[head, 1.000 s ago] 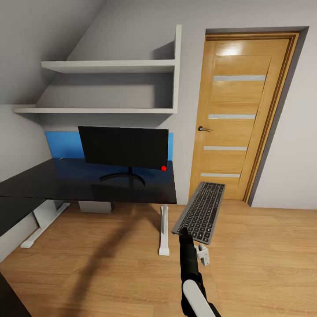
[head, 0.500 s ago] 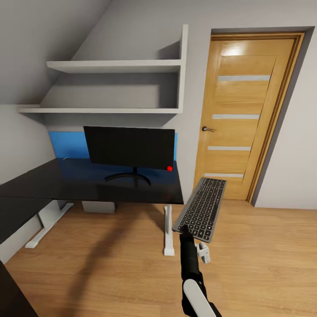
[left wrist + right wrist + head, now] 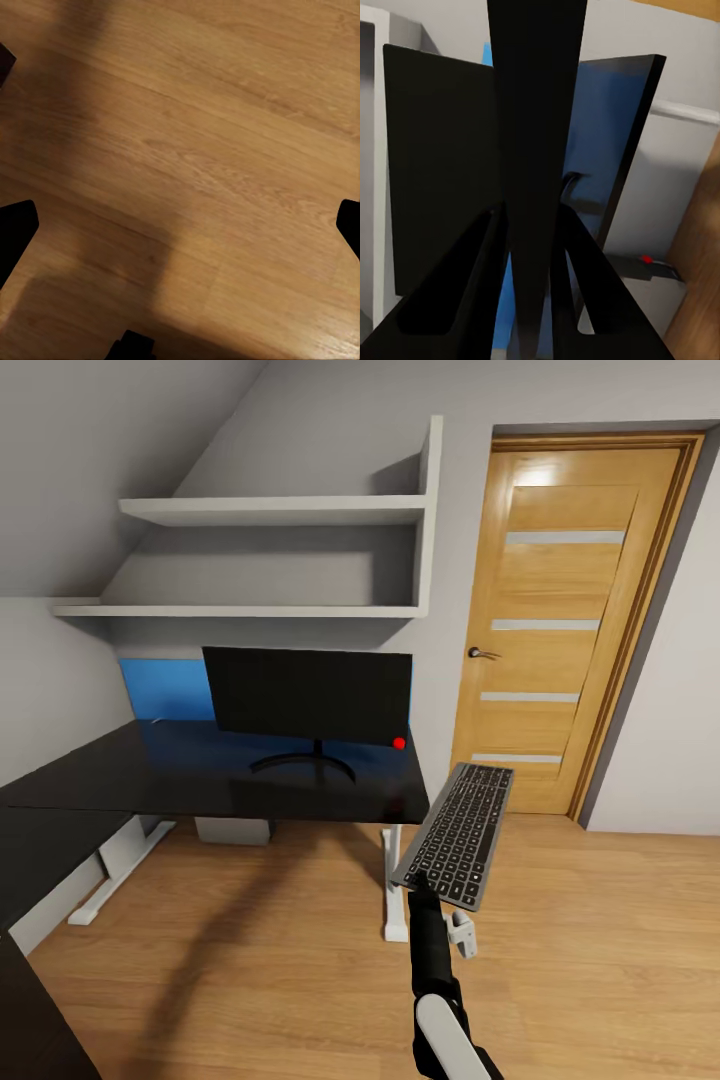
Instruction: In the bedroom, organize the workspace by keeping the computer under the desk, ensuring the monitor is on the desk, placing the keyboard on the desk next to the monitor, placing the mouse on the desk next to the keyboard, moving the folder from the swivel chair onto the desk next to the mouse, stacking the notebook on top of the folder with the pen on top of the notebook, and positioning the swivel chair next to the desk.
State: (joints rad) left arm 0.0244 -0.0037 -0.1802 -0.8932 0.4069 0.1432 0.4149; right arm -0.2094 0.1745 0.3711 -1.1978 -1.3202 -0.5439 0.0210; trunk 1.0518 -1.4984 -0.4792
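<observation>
Sloped grey ceiling, a wood-plank floor [image 3: 600, 960] and an oak door [image 3: 560, 620] with frosted strips frame the head view. Against the wall to the left of the door stands the bench [image 3: 250, 785], its glossy black top carrying the monitor [image 3: 308, 695], which sits upright on its black stand with a red dot at its lower right corner. Two white shelves [image 3: 270, 510] hang above it, and a blue wall panel [image 3: 165, 690] shows behind the screen. A grey box sits on the floor under the bench, half hidden by the top, too little of it visible to name.

Right of the bench's edge and off it, the keyboard [image 3: 457, 835] hangs in the air over the floor, tilted, its long side running away from the robot. The right gripper [image 3: 419, 885] holds it at its near end; the fingers are clamped on that edge. In the right wrist view the keyboard [image 3: 538, 172] is seen edge-on as a dark slab between the two fingers [image 3: 472, 277], blocking much of the monitor [image 3: 442, 165] beyond.

The left wrist view looks down at floor planks [image 3: 195, 165], with the black tips of the left fingers [image 3: 15, 232] at opposite edges, spread wide with nothing between them.
</observation>
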